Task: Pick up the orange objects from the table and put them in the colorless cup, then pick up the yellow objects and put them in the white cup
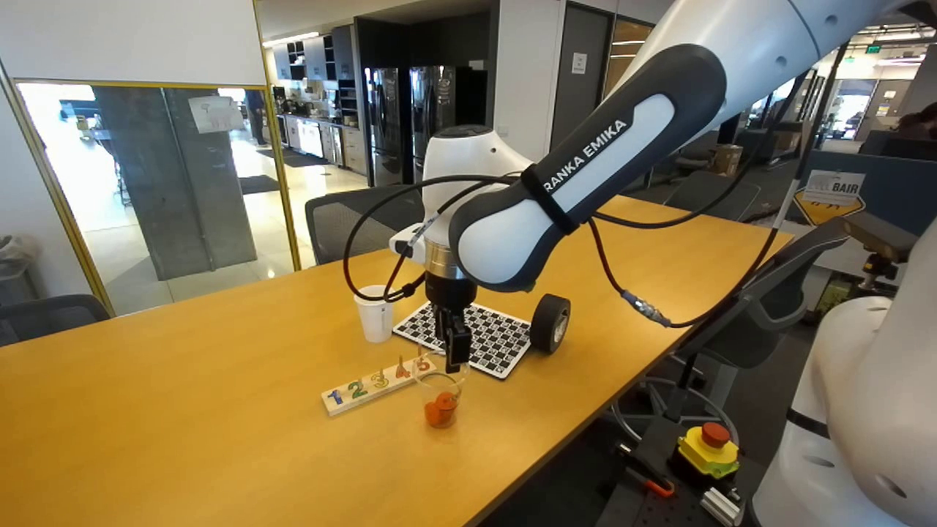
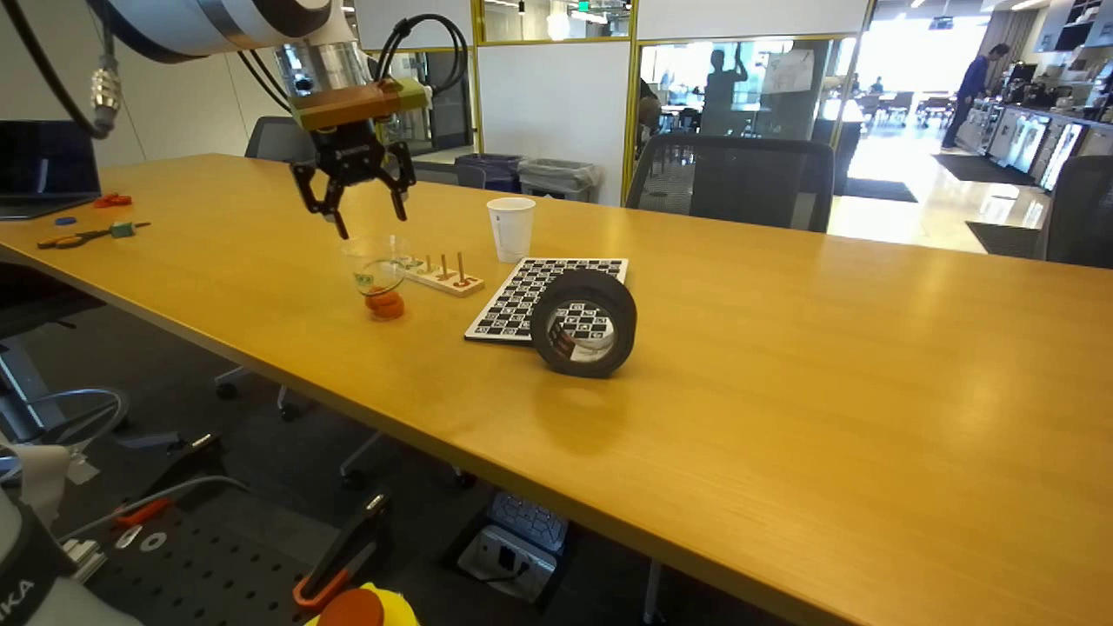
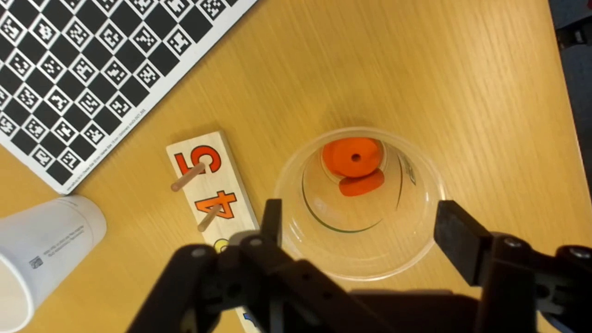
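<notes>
My gripper [image 3: 358,208] stands open over the colorless cup [image 2: 369,261], pointing down with nothing held. Its fingers [image 3: 462,240] appear on either side of the cup's rim in the wrist view, and in an exterior view the fingertips hang just above it. Inside, at the bottom of this see-through cup, rest orange objects [image 3: 354,155], partly covering one another. The white cup [image 3: 55,245] is upright beyond the peg board. A tool with orange and black handles, apparently pliers or scissors [image 2: 61,243], lies at the far left of the table in an exterior view.
Beside the colorless cup lies a numbered peg board [image 1: 377,386]. A checkered board [image 1: 498,340] and a black tape roll [image 2: 584,323] are nearby. Red pieces [image 2: 111,200], a blue piece [image 2: 65,221], a green piece [image 2: 122,229] and a laptop [image 2: 48,165] are farther off.
</notes>
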